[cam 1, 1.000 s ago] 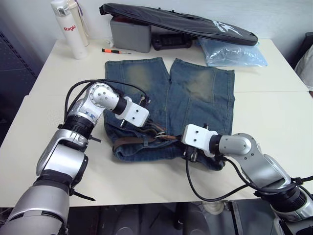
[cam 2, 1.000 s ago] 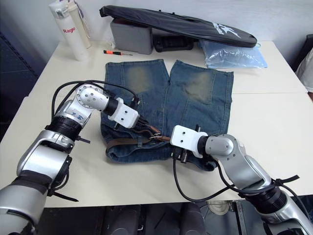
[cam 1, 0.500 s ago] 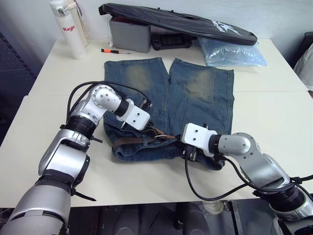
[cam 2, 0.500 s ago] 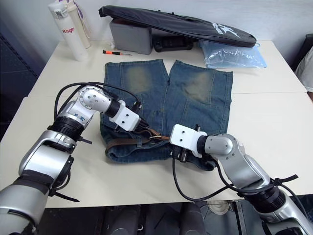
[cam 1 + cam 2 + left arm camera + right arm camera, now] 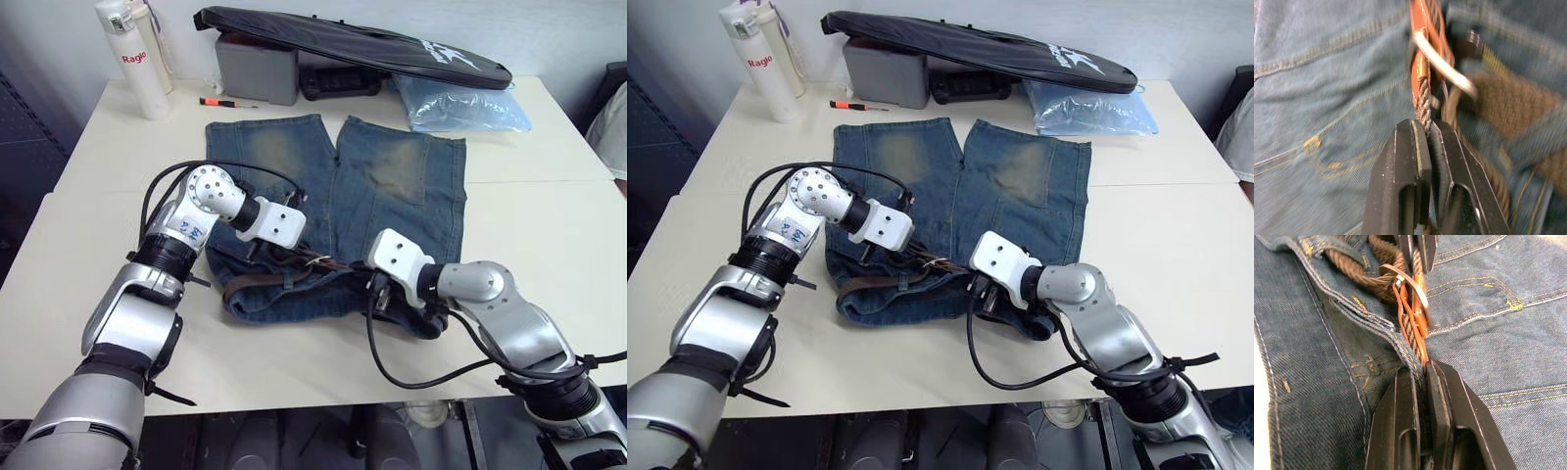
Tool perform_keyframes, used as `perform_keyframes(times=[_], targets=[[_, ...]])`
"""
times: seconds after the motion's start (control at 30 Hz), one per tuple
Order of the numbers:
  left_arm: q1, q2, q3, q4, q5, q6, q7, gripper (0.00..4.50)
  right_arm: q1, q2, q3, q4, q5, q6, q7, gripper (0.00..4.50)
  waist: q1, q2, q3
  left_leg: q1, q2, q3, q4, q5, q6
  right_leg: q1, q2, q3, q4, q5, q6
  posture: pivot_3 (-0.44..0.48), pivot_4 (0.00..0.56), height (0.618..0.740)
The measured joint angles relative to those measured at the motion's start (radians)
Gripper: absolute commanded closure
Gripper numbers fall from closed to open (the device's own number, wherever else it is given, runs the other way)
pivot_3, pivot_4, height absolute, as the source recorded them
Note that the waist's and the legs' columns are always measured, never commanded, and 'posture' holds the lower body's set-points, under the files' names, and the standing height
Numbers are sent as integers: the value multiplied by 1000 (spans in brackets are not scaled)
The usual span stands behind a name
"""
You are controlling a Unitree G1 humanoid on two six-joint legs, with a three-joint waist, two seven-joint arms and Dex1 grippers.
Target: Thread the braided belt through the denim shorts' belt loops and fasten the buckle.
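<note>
The denim shorts lie flat on the white table, with the waistband toward the robot. The braided belt already runs along the waistband under at least one of the belt loops, so I judge that threading is mostly done and fastening is the step in hand.

The left gripper has its fingers closed tight on the woven strap, just short of the buckle. The right gripper also pinches the strap from the opposite side, its fingers narrow around it.

The next move probably calls for pulling the strap through the frame and seating the prong, with the right grip kept firm while the left lets go and grips again.

The eye views give the whole layout, but there the buckle is only a small glint between the grippers. The wrist views show the metal frame, the orange-brown leather around it and the pinched braid clearly.
</note>
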Motion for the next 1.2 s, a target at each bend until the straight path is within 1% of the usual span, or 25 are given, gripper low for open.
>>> perform_keyframes(times=[0.13,0.4,0.6,0.83,1.2], targets=[[28,13,21,-102,-24,169,-24,4500,-9,-1,0,-7,4,0,0,4408,-4,0,0,0,0,0,0,0,0,0,0,0,0,0,0,0,150,740],[89,19,26,-219,-22,305,-25,4500,-9,-4,10,-6,4,0,4,4408,-6,0,0,0,0,0,0,0,0,0,0,0,0,0,0,0,150,740],[89,2,9,-228,9,303,-3,4500,-9,-8,17,-6,4,1,8,4408,-5,0,0,0,0,0,0,0,0,0,0,0,0,0,0,0,150,740],[67,-34,4,-188,27,322,46,4500,-9,-20,18,-6,2,2,8,4408,-2,0,0,0,0,0,0,0,0,0,0,0,0,0,0,0,150,740],[68,-46,5,-188,28,338,57,4500,-9,-22,18,-6,1,2,9,4408,4,0,0,0,0,0,0,0,0,0,0,0,0,0,0,0,150,740]])
